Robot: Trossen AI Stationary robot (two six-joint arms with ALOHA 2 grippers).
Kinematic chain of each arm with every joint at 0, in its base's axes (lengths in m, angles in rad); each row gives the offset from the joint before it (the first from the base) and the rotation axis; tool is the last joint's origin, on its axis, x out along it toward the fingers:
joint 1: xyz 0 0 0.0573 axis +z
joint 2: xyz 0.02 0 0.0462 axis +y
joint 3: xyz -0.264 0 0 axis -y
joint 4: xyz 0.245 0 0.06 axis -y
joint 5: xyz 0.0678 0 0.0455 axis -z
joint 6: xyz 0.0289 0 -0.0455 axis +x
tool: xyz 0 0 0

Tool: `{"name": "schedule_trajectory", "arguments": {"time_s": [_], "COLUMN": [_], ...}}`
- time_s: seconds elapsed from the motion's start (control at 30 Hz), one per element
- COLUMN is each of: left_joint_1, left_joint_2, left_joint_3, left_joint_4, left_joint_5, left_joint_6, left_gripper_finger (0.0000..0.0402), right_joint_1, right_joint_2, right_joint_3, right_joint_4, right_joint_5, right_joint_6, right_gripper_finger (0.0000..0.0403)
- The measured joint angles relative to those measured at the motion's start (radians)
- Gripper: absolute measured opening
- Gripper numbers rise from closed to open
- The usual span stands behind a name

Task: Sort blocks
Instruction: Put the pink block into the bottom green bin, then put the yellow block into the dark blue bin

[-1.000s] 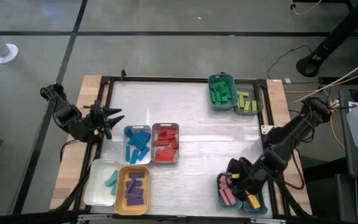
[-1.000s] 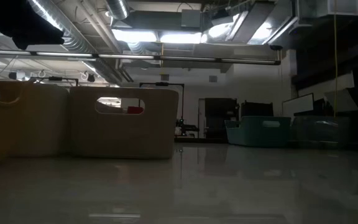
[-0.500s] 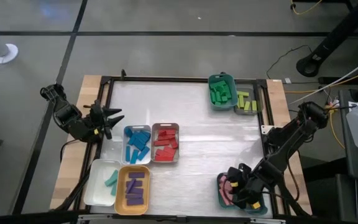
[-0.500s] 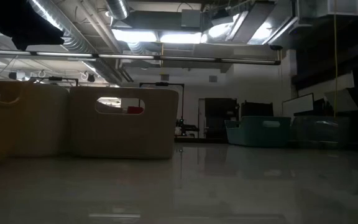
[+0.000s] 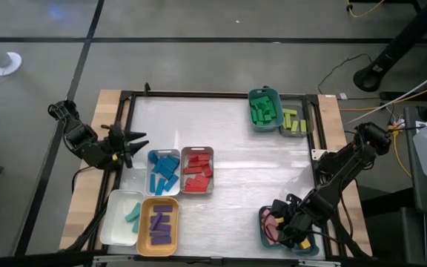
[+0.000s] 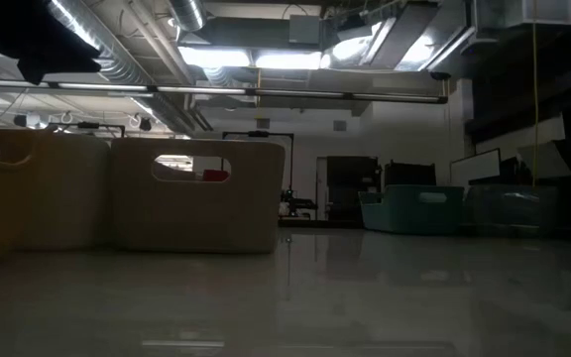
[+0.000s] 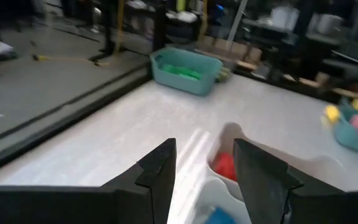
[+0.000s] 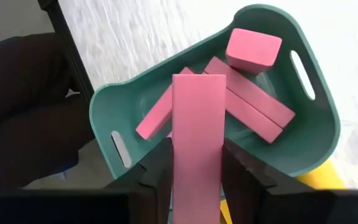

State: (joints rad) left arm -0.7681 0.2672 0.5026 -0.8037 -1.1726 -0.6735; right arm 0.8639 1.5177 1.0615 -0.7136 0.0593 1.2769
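Overhead, ceiling lights gleam off the pale table.

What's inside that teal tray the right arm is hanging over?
Several pink bar-shaped blocks lie in the teal plastic tray. The right tool holds another pink block above them, covering part of the tray's floor.

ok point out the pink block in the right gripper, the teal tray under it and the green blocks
pink block (image 8: 197,137), right wrist view, middle of its face
teal tray (image 8: 319,134), right wrist view, bare inner wall
green blocks (image 5: 262,110), high view, middle of the pile
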Motion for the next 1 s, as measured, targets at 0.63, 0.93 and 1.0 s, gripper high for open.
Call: {"name": "schedule_trajectory", "arguments": {"time_s": [0.63, 0.93, 1.0], "left_joint_1": [0.000, 0.000, 0.001], "left_joint_2": [0.060, 0.063, 0.063], "left_joint_3": [-0.002, -0.002, -0.002], "left_joint_4": [0.184, 0.324, 0.332], "left_joint_5": [0.191, 0.232, 0.235], "left_joint_6": [0.154, 0.341, 0.350], "left_gripper_finger": [0.0148, 0.0148, 0.0148], "right_joint_1": [0.000, 0.000, 0.000], "right_joint_2": [0.000, 0.000, 0.000], "right_joint_3": [0.000, 0.000, 0.000], "right_joint_4": [0.005, 0.004, 0.004], "right_joint_5": [0.000, 0.000, 0.007], "right_joint_6": [-0.033, -0.033, -0.033], "right_gripper_finger": [0.0113, 0.0175, 0.0196]}}
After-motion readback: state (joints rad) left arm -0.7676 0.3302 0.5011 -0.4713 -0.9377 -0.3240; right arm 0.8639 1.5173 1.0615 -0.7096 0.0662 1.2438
